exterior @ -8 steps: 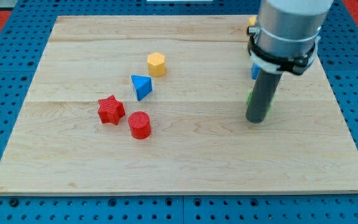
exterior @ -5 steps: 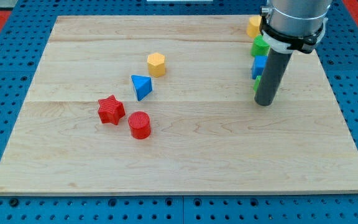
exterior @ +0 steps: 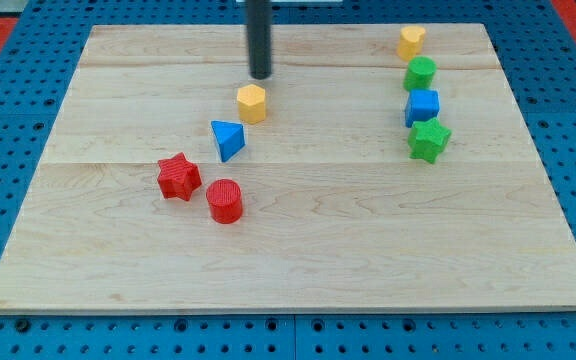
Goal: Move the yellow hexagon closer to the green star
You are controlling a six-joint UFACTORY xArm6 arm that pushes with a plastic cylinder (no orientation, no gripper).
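The yellow hexagon (exterior: 252,103) sits left of the board's middle, toward the view's top. The green star (exterior: 429,140) sits at the view's right, the lowest in a column of blocks. My tip (exterior: 260,76) is just above the yellow hexagon in the view, a small gap apart from it, and far left of the green star.
Above the green star stand a blue cube (exterior: 422,106), a green cylinder (exterior: 420,73) and a yellow block (exterior: 411,41). A blue triangle (exterior: 227,139), a red star (exterior: 178,177) and a red cylinder (exterior: 224,200) lie below-left of the hexagon. The wooden board (exterior: 298,250) ends at blue pegboard.
The rod has moved from beside the green star at the view's right to the upper left, just above the yellow hexagon. The green star has moved slightly toward the blue cube; the right column is now uncovered.
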